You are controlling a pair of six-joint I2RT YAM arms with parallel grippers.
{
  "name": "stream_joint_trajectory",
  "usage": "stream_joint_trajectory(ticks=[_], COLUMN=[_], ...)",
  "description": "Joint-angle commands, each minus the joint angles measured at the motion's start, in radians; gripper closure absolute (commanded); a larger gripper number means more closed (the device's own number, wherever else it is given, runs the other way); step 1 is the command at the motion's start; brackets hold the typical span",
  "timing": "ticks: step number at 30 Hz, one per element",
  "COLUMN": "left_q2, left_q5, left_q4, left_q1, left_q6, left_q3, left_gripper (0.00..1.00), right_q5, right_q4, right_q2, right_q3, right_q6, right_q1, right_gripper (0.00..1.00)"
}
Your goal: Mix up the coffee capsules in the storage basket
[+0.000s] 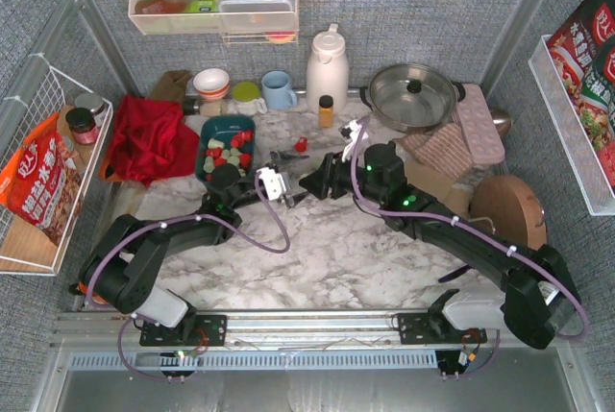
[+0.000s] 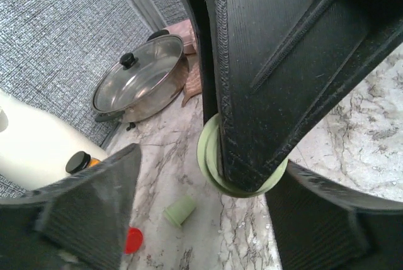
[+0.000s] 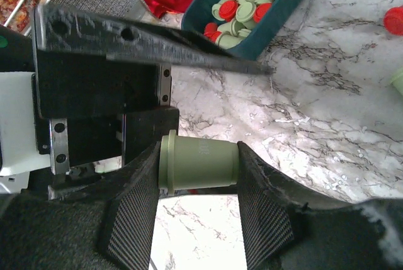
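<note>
Right gripper (image 1: 306, 182): fingers part-way closed and clamped on one pale green capsule (image 3: 200, 160). The capsule lies crosswise between the two pads. In the right wrist view its wide rim is toward 9 o'clock and its narrow end toward 3 o'clock. It is held off the marble table (image 1: 317, 258).

Left gripper (image 1: 286, 189): tip to tip with the right one. Its jaws stand wide, one on either side of the right gripper's finger and the held capsule. The left wrist view shows only the capsule's rim, behind that black finger. I see no contact between the left pads and the capsule, so the left gripper holds nothing.

Storage basket (image 1: 204, 143): on the table at about 10 o'clock from where the grippers meet, near but apart. It holds a mixed heap of red and green coffee capsules (image 1: 229, 153).

Loose pods on the marble:
- One red capsule (image 1: 301, 144), at 12 o'clock from the meeting point.
- One green capsule (image 2: 179, 209), lying on its side just beside the red one, at 8 o'clock from the held pod in the left wrist view.

Lidded pot (image 2: 138, 78): at 10 o'clock in the left wrist view, well apart.
</note>
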Motion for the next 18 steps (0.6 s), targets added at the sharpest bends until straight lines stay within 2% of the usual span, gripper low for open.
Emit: stream_joint_trajectory(ticks=[1,3,13,18], left_q2=[-0.002,0.0,0.001,0.003], left_q5=[0.046,0.057,0.076,0.092], left_q4=[0.04,0.042,0.107,0.106], left_q1=[-0.001,-0.002,-0.007,-0.007], left_q6=[-0.011,-0.011,-0.054,-0.046], left_q3=[0.005,0.006,-0.003,-0.004], left_gripper=[0.27,0.31,0.33,0.5], right_q5=[-0.013,-0.012,0.0,-0.001], right_q4=[0.073,0.065,0.061,0.072], right_q2=[0.01,0.014,0.023,0.026], right_q3=[0.016,0.022,0.017,0.017], right_q6=[0.013,0.011,0.013,0.019], right_q1=[0.012,0.014,0.015,0.015], right_gripper=[0.59,0.59,0.55,0.52])
